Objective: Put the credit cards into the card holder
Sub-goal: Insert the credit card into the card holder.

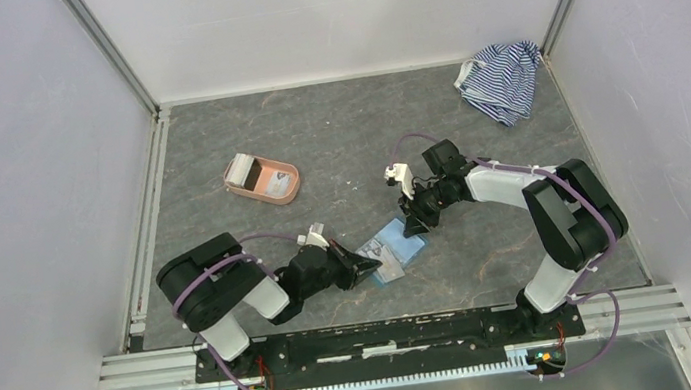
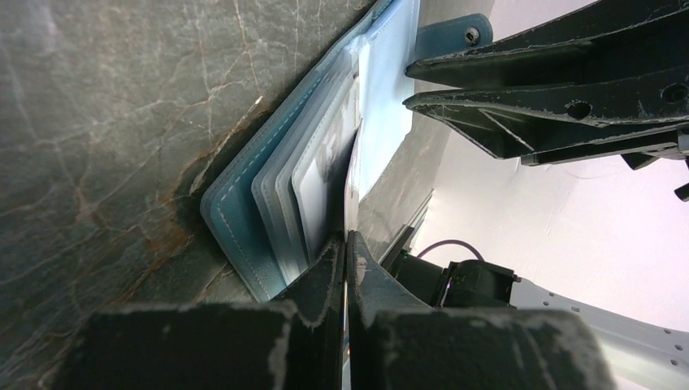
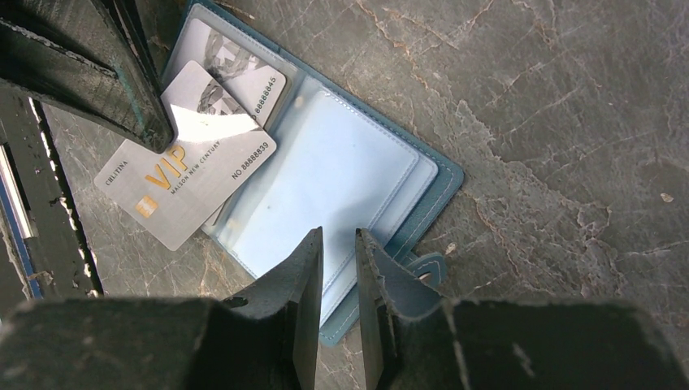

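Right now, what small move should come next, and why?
Probably the left gripper, shut on the VIP card, should square the card up and slide it into the card holder's clear sleeve. The card lies skewed, most of it outside the holder, while the right gripper sits at the holder's opposite edge.

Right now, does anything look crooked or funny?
Yes. The silver VIP card lies crooked across the edge of the open card holder, with half of it sticking out past the edge. The left gripper is pinching it.
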Motion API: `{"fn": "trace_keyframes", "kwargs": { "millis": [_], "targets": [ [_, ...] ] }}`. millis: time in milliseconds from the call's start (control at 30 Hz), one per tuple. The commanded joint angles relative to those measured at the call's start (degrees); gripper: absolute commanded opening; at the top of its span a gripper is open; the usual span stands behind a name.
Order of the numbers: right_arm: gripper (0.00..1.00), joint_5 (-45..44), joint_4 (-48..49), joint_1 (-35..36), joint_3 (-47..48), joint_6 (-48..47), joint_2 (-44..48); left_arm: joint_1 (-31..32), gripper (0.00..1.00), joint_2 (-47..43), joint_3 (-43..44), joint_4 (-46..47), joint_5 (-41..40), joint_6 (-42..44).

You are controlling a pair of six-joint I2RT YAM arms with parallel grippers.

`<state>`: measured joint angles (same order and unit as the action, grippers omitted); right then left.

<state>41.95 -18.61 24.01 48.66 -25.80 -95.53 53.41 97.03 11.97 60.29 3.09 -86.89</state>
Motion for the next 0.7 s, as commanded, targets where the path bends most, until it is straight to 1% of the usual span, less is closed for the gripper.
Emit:
{"fn": "trace_keyframes", "kwargs": {
  "millis": [0, 200, 367, 667],
  "targets": [
    [0.27, -0.6, -0.1, 0.3, 1.9, -0.8, 0.0, -1.1, 0.02, 0.8, -0.1, 0.7, -0.6, -1.3],
    [0.27, -0.5, -0.2, 0.3, 2.0, -0.9, 0.2, -4.0, 0.02, 0.2, 0.6, -1.1, 1.5, 0.9],
    [0.27, -0.5, -0.3, 0.3, 2.1, -1.0, 0.6, -5.2, 0.02, 0.7, 2.4, -2.2, 4.5, 3.2],
    [0.27, -0.4, -0.4, 0.3, 2.1, -1.0, 0.9, -6.2, 0.02, 5.3, 2.4, 1.9, 7.5, 4.3]
  ]
}}
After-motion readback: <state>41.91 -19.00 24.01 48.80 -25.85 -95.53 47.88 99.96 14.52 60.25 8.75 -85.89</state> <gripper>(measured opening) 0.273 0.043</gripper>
